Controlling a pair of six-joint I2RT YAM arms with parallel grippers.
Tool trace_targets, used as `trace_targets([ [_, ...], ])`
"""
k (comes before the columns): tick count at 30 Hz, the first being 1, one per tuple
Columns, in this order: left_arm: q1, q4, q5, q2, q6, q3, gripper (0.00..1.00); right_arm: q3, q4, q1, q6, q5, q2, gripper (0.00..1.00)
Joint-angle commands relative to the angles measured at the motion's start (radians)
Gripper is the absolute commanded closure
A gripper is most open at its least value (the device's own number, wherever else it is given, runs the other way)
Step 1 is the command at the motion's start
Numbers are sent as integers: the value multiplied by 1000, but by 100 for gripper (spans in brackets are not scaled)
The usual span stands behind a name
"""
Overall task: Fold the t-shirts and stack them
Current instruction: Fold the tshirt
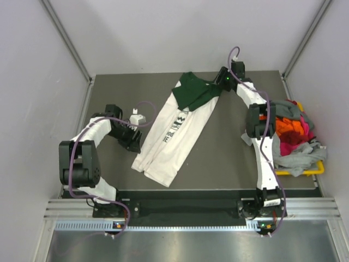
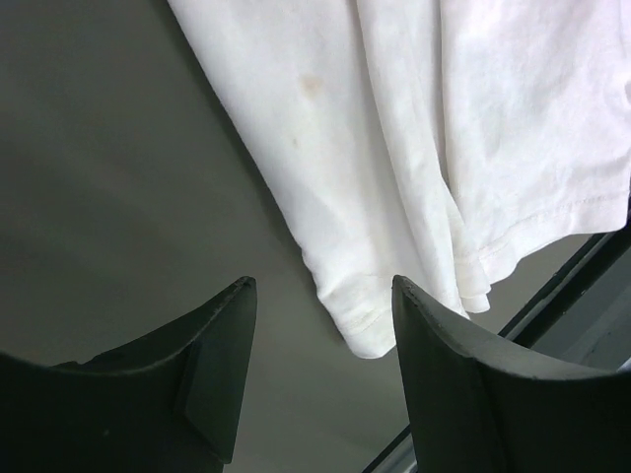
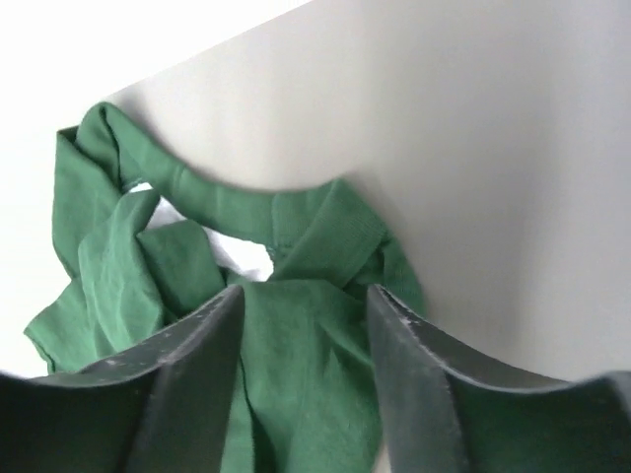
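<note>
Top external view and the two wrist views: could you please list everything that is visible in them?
white t-shirt: one, white with black print and a dark green far end, lying diagonally mid-table.
heaped t-shirts: several, grey, orange, red and pink, piled at the table's right edge.
yellow bin: one, yellow, under that heap.
table: one, dark grey, beneath everything.
left pincer: one, black, open, by the white t-shirt's near hem.
right pincer: one, black, open, over the green far end.
</note>
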Motion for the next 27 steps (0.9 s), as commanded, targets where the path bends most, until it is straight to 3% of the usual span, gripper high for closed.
trace_targets([
  [1,-3,35,1,-28,-13,-23,38,-78,36,-32,-10,86,-174,43],
  [3,-3,47,-18,-31,-7,-43,38,-159,25,-38,-47,139,-244,38],
  [9,-15,99,-81,13,-13,-105,37,-345,28,-41,-81,187,-396,37],
  [14,-61,110,-107,70,-9,-148,38,-367,48,-43,2,109,-299,42],
  [18,-99,106,-96,81,4,-174,39,-336,117,-39,94,0,-200,54],
  [20,-119,103,-87,79,7,-183,45,-331,149,-41,152,-24,-161,63],
  [21,-128,100,-87,76,8,-186,51,-330,183,-41,187,-46,-141,74],
  [22,-150,100,-88,78,10,-192,67,-328,197,-39,203,-57,-130,80],
  [23,-161,98,-90,79,10,-195,74,-313,212,-36,217,-66,-121,87],
  [24,-174,95,-79,84,14,-198,80,-304,241,-36,244,-80,-98,99],
  [25,-203,74,-67,87,31,-207,90,-273,260,-30,261,-87,-84,100],
  [27,-242,41,-26,85,68,-215,97,-221,298,-27,315,-115,-31,100],
])
